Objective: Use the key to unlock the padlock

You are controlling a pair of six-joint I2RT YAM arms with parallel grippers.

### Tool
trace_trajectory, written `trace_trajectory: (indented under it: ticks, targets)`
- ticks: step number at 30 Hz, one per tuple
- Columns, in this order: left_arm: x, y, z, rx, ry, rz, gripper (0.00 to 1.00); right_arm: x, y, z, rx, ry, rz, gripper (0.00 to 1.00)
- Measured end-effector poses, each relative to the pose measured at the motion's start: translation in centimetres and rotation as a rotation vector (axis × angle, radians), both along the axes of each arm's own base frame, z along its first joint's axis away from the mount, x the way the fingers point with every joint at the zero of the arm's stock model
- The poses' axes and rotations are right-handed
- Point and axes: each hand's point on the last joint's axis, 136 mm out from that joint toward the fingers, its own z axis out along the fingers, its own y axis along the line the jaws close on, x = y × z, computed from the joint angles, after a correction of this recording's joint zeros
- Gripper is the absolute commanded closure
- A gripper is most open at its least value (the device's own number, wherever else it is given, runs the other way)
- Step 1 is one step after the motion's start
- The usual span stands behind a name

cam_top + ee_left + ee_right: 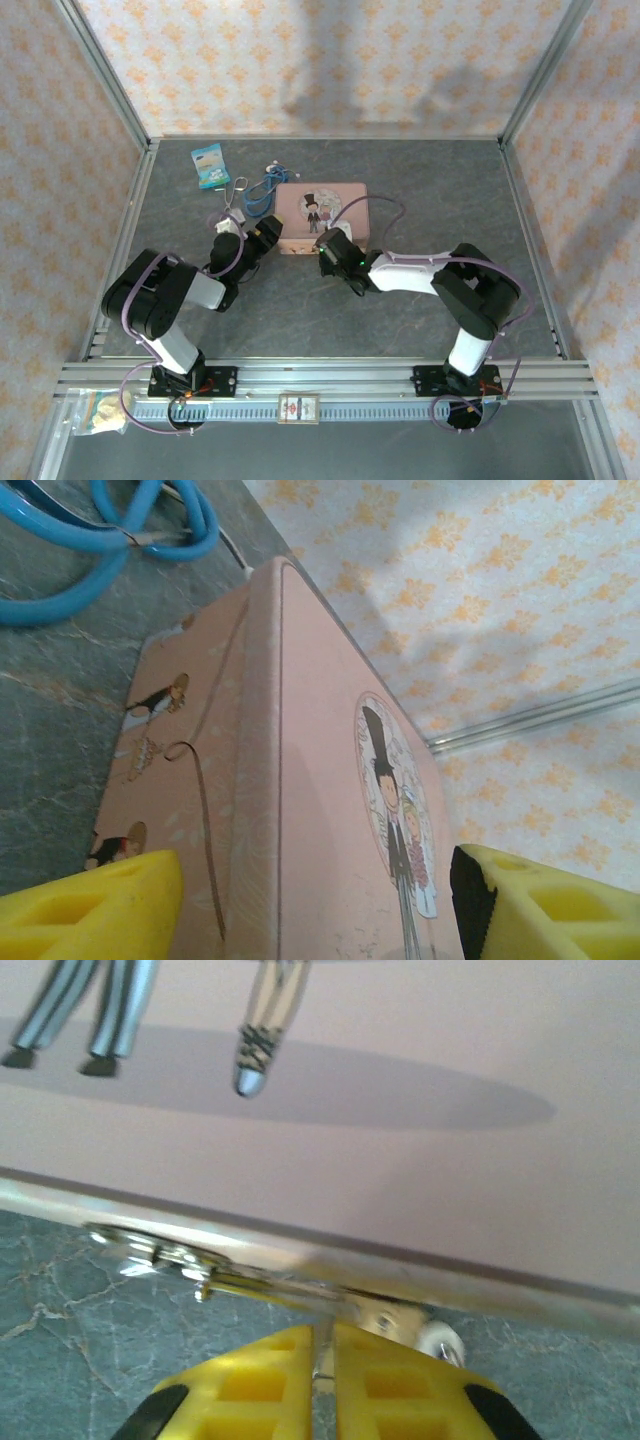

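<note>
Pinching thin silver key (322,1362) in closed right gripper (325,1338) at near edge of pink tin (400,1050) | padlock (386,1318): blurred brass glint just beyond fingertips, against tin's near rim | silver ring (150,1250) lying left along rim | left gripper (315,885): spread wide, straddling tin's left end, holding nothing | blue cable (100,540) beyond tin, far left.

I work inside a purpose-built robot test cell, a lab rig. Aluminium frame posts (110,80) box in a grey stone-patterned table (440,200), and panels of orange-flowered wallpaper (330,60) fill the frame as walls. My left arm (165,300) and right arm (475,295) are bolted to a slotted metal rail (330,372) along the near edge.
</note>
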Motion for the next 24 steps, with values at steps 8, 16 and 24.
trace_trajectory:
  ticks: [8,16,24]
  targets:
    - [-0.2,-0.5,0.0,-0.011,0.003,-0.015,0.31,0.2,0.4,0.6,0.002,-0.022,0.005,0.69]
    - [-0.3,-0.3,0.6,-0.008,-0.007,-0.009,0.31,-0.4,-1.3,-0.2,0.016,0.058,-0.154,0.44]
    - [-0.4,-0.3,0.5,0.003,-0.001,-0.01,0.31,-0.4,-3.8,-1.5,0.027,0.102,-0.252,0.44]
